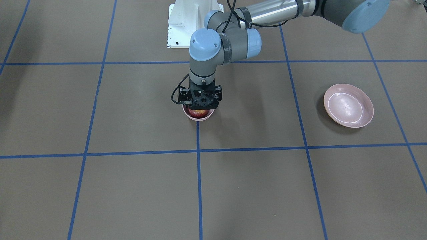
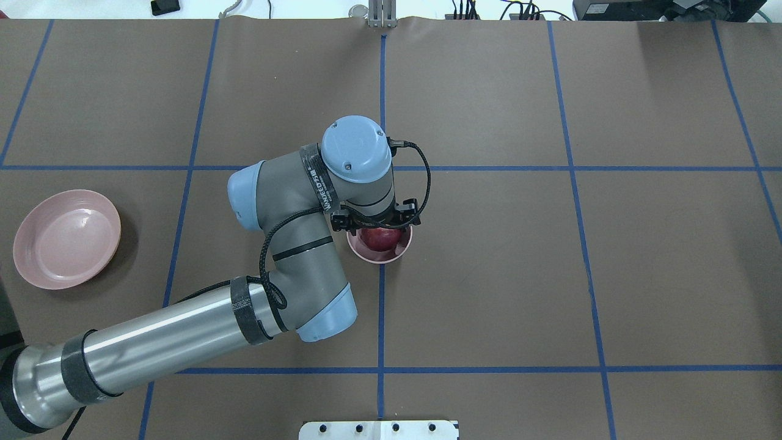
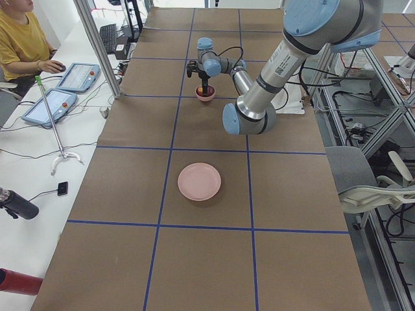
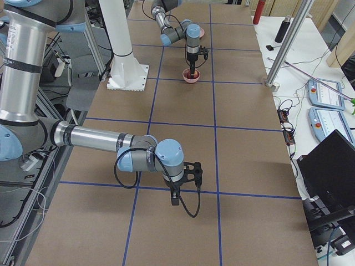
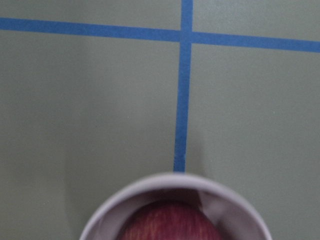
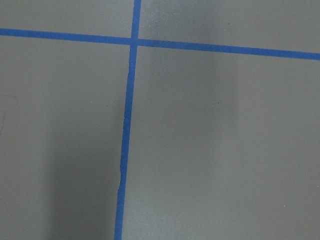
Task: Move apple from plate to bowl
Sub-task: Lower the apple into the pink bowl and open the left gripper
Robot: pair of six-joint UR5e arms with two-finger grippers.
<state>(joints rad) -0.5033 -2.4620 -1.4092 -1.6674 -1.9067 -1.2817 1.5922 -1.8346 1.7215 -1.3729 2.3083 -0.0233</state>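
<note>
The apple (image 2: pixel 380 237) sits inside the bowl (image 2: pixel 379 256) near the middle of the bench (image 1: pixel 133 186), and its dark-red skin fills most of the bowl's mouth. The bowl stands on a line of blue tape (image 1: pixel 199 173) (in the left wrist view that line runs from the bowl's rim out to a crossing line).

The left pincer (image 1: pixel 199 105) points straight down, right above the apple. In the front-facing view its black body covers the part of the apple nearest the robot, and the fingers are hidden beneath it. I cannot tell whether they pinch the apple or stand spread. The left wrist view shows no fingers, only the top of the apple and the bowl's pale rim at its lower edge. The left arm (image 2: pixel 183 342) reaches in across the bench with its elbow bent.

The plate (image 2: pixel 67 238) lies well apart from the bowl, on the robot's left, and its glossy centre catches the light.

The right pincer (image 4: pixel 175 199) shows only in the right side view, hanging well above the bench near a tape crossing, far from bowl and plate. I cannot tell whether it is spread or pressed together. Its wrist view shows just bench and two crossing tape lines.
</note>
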